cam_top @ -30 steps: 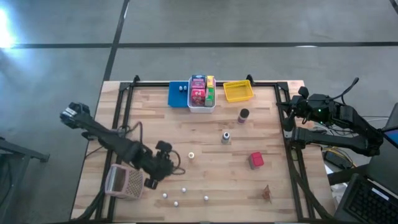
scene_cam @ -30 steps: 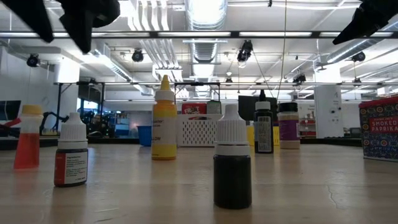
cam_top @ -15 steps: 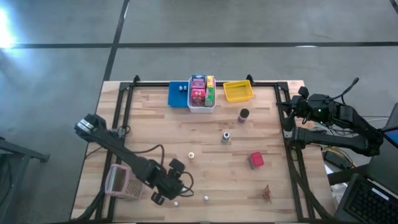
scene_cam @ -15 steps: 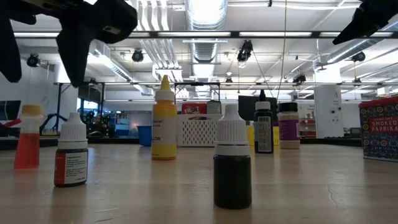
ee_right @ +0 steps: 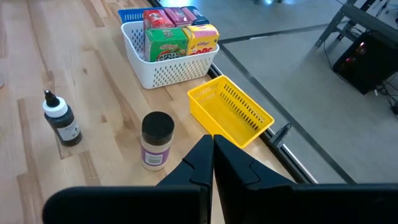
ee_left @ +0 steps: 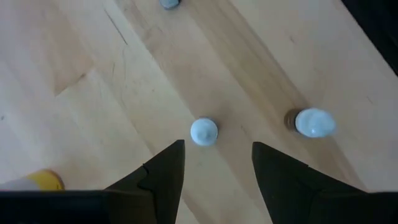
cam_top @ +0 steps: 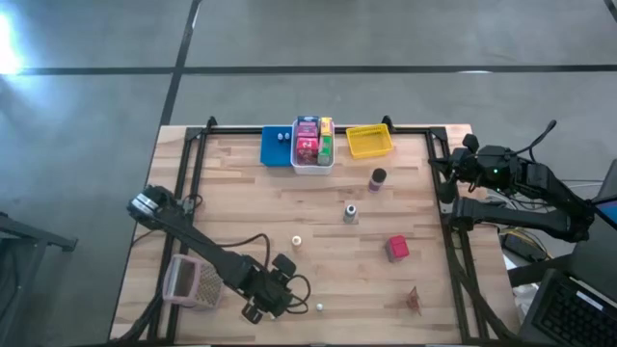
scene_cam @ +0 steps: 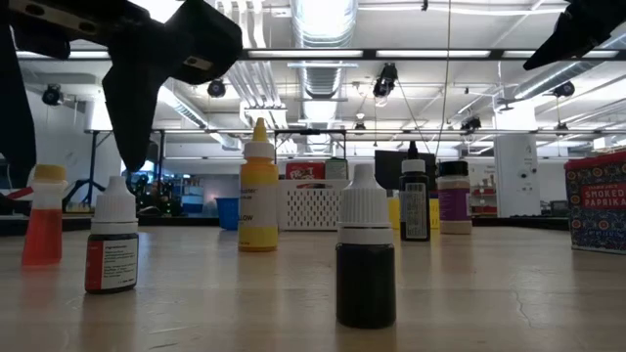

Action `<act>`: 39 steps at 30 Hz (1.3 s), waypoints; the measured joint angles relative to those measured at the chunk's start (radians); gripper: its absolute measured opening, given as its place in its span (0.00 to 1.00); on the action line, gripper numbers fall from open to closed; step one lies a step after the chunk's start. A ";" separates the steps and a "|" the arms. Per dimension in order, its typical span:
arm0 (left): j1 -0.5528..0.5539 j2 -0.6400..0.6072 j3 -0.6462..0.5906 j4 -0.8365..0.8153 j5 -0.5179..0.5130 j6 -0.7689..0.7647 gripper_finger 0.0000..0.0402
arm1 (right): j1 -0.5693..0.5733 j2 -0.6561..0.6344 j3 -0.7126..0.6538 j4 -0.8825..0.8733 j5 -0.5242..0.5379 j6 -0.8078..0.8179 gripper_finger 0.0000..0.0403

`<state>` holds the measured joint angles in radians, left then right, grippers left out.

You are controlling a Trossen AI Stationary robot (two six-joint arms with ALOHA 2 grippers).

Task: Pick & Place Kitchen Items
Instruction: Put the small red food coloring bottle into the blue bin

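The left gripper (ee_left: 214, 163) is hovering with fingers parted over a small white-capped bottle (ee_left: 204, 131), apparently upright, near the table's near edge; the right gripper (ee_right: 212, 163), pressed closed, is waiting at the far right.

Grey concrete floor (cam_top: 289, 39) with dark seams surrounds the wooden table (cam_top: 318, 202). Beyond it: ceiling ducting (scene_cam: 323, 59), strip lights (scene_cam: 318, 15).

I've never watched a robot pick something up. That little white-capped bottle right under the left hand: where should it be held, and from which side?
Probably by its round white cap, coming straight down from above. The small bottle stands upright on the table, so the cap is what faces the left hand, whose open fingers are still above it. The neighbouring bottle stands clear.
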<state>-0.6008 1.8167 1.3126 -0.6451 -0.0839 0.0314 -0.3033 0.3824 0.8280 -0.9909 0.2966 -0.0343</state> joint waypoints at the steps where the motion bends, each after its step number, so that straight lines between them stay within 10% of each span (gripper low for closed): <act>1: 0.001 0.003 0.000 0.002 0.000 0.005 0.48 | 0.000 0.000 0.000 0.000 0.000 -0.001 0.02; 39: 0.029 0.089 -0.007 0.087 0.021 0.045 0.39 | 0.000 0.000 0.000 0.000 0.000 -0.002 0.02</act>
<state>-0.5713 1.9060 1.3056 -0.5579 -0.0624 0.0765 -0.3033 0.3821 0.8282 -0.9906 0.2964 -0.0361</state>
